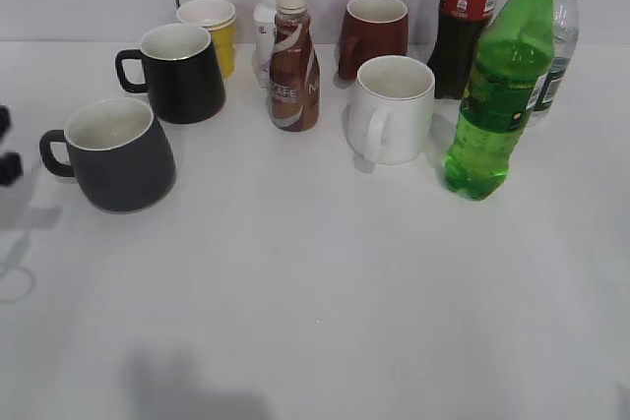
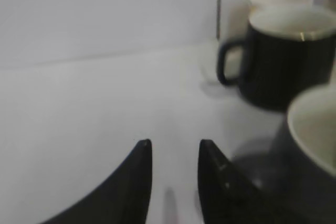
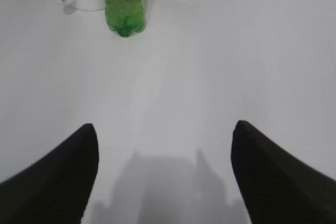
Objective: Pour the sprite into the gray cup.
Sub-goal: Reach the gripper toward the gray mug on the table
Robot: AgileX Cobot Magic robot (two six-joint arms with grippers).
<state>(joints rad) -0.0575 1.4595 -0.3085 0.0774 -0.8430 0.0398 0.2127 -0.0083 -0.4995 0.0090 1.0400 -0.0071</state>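
Note:
The sprite (image 1: pixel 497 95), a tall green bottle, stands upright at the right of the table, next to a white mug. It also shows at the top of the right wrist view (image 3: pixel 123 3), far ahead of my right gripper (image 3: pixel 165 129), which is wide open and empty. The gray cup (image 1: pixel 118 154) stands at the front left with its handle to the left. In the left wrist view it (image 2: pixel 315 145) sits just right of my left gripper (image 2: pixel 174 148), whose fingers are slightly apart with nothing between them. Part of the left gripper shows at the left edge of the exterior view (image 1: pixel 8 150).
Behind the gray cup stand a black mug (image 1: pixel 182 71) and a yellow cup (image 1: pixel 212 31). In the middle are a brown coffee bottle (image 1: pixel 293 61), a brown mug (image 1: pixel 374 34) and a white mug (image 1: pixel 394 110). A cola bottle (image 1: pixel 465 22) and a water bottle (image 1: pixel 556 46) stand behind the sprite.

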